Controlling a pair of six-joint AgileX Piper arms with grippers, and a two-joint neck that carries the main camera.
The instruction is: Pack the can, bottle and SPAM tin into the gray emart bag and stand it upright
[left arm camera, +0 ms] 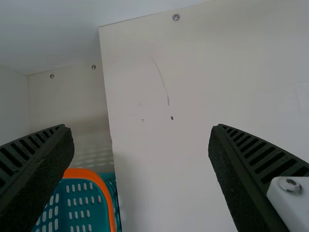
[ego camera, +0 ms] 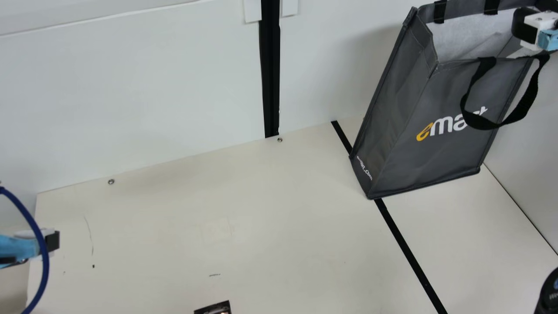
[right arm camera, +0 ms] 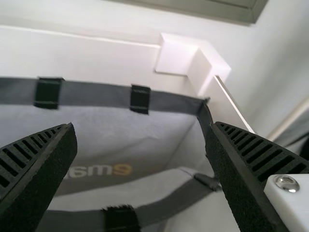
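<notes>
Gray emart bag [ego camera: 436, 98] stands mouth-up, prob for easy loading. R pincer [right arm camera: 142, 125] released near its rim, L pincer [left arm camera: 140, 126] also released, free to grab stuff imo.

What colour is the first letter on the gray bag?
Yellow-orange; the main view shows it best.

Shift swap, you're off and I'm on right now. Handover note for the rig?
Left gripper: open, empty, over the table's left side.
Right gripper: open, empty, at the bag's mouth.
Emart bag: far right of the table, mouth up. Can, bottle, SPAM tin: can't confirm where; the bag's bottom is hidden. A dark item at the main view's bottom edge is cut off, unidentified.
Done: bag upright and open. Packing unconfirmed.
Left: check the contents, pack whatever is missing, then probably back the right gripper off gently.
</notes>
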